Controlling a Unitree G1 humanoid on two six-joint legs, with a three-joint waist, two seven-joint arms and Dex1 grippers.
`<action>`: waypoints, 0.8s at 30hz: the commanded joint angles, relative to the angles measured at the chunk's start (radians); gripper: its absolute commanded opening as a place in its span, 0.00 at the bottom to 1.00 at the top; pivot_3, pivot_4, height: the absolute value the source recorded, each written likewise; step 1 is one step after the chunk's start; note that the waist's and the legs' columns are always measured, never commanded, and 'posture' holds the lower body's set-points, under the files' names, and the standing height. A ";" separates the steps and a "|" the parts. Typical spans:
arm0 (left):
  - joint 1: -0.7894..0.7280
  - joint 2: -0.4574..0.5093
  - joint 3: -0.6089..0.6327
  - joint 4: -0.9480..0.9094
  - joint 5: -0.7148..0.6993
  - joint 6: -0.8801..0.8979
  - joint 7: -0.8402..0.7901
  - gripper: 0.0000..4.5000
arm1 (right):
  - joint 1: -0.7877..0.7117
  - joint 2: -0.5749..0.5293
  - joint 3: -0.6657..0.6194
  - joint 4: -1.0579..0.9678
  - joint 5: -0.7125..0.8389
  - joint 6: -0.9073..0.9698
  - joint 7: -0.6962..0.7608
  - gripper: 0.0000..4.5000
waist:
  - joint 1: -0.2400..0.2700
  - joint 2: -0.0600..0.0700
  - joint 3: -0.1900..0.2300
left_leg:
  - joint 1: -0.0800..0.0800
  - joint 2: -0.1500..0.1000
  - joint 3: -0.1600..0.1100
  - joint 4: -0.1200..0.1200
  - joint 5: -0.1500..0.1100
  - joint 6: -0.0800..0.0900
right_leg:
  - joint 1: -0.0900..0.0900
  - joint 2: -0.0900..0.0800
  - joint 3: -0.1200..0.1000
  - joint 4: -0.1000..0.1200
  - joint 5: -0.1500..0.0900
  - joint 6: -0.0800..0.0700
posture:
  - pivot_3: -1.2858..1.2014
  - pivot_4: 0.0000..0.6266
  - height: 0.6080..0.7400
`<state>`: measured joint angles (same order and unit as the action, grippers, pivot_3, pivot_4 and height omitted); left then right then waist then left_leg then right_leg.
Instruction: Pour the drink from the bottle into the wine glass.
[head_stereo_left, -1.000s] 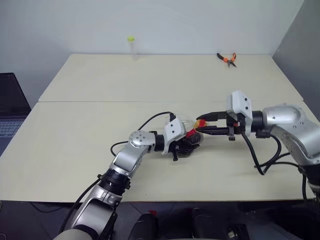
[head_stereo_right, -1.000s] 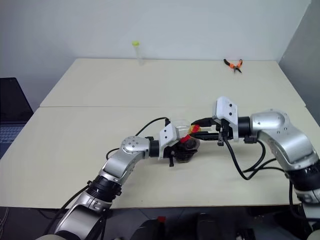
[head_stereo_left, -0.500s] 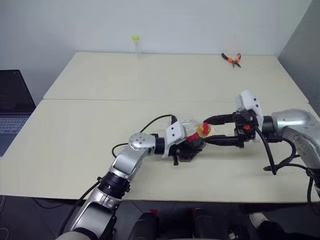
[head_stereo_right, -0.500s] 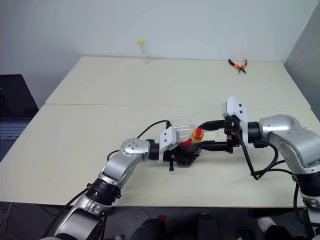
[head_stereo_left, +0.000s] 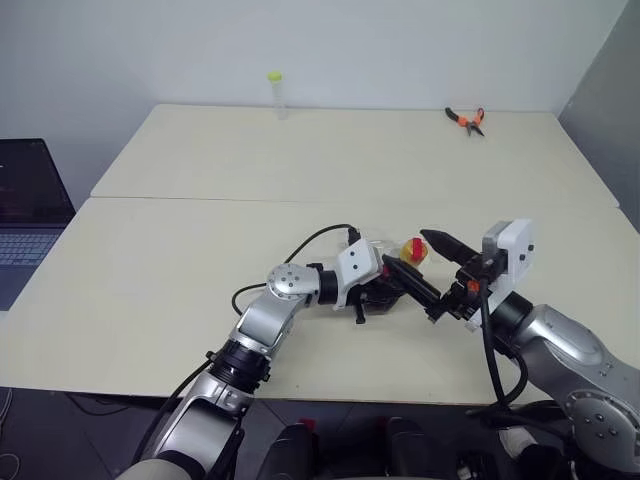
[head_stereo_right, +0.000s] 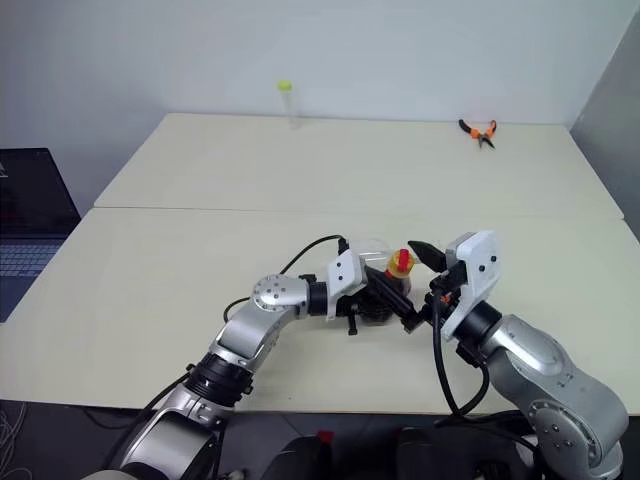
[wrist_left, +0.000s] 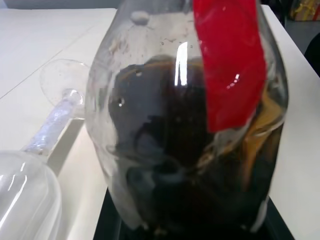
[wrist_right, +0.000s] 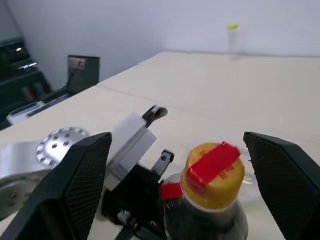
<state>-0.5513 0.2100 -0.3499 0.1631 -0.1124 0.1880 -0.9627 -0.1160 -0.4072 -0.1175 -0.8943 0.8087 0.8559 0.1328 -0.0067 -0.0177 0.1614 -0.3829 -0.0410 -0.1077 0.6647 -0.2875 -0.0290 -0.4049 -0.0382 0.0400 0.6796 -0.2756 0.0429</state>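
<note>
The left pincer (head_stereo_left: 385, 290) is clamped tight on the body of the bottle (head_stereo_left: 392, 275), which stands upright on the desk (head_stereo_left: 150, 280), near its front edge, long axis vertical, its yellow cap (wrist_right: 212, 175) with a red strip pointing up. The right pincer (head_stereo_left: 432, 272) stands wide open just beside the bottle's neck, its fingers (head_stereo_left: 445, 245) level with each other, one on each side of the cap, holding nothing. Dark brown drink (wrist_left: 185, 165) fills the lower part of the bottle, with clear space above it. Close behind the bottle the wine glass (wrist_left: 45, 140) lies on its side on the desk, its stem running along the surface; the bowl looks empty. At the desk's far edge stand a thin tube (head_stereo_left: 275, 92) and orange-handled pliers (head_stereo_left: 464, 119). A laptop (head_stereo_left: 30, 215) sits beyond the left edge.
</note>
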 joint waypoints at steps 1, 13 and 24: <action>-0.035 -0.016 0.004 -0.008 0.000 -0.033 0.010 0.20 | 0.019 0.010 0.005 -0.027 -0.024 -0.031 -0.031 1.00 | 0.000 0.000 0.000 | 0.000 0.000 0.000 0.000 0.000 0.000 | 0.000 0.000 0.000 0.000 0.000 0.000 | 0.52 0.24 1.00; -0.035 -0.016 0.007 0.000 0.004 -0.034 0.015 0.20 | 0.050 0.005 0.018 0.011 -0.094 -0.077 -0.021 0.80 | -0.003 0.000 0.000 | 0.000 0.000 0.000 -0.001 -0.001 0.001 | 0.000 0.001 0.000 0.000 0.000 0.000 | 0.52 0.24 1.00; -0.026 -0.012 0.004 -0.011 0.007 -0.030 0.009 0.20 | 0.034 0.009 0.010 0.048 -0.119 -0.102 -0.007 0.27 | -0.005 0.000 0.000 | 0.000 0.000 0.000 -0.001 -0.001 0.001 | 0.000 0.001 0.000 0.000 0.000 0.000 | 0.52 0.24 1.00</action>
<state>-0.5626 0.2009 -0.3492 0.1775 -0.0974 0.1823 -0.9490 -0.0665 -0.3916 -0.0702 -0.8434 0.6913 0.7787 0.1257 -0.0116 -0.0177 0.1614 -0.3828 -0.0407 -0.1077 0.6641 -0.2881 -0.0279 -0.4050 -0.0375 0.0399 0.6794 -0.2756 0.0430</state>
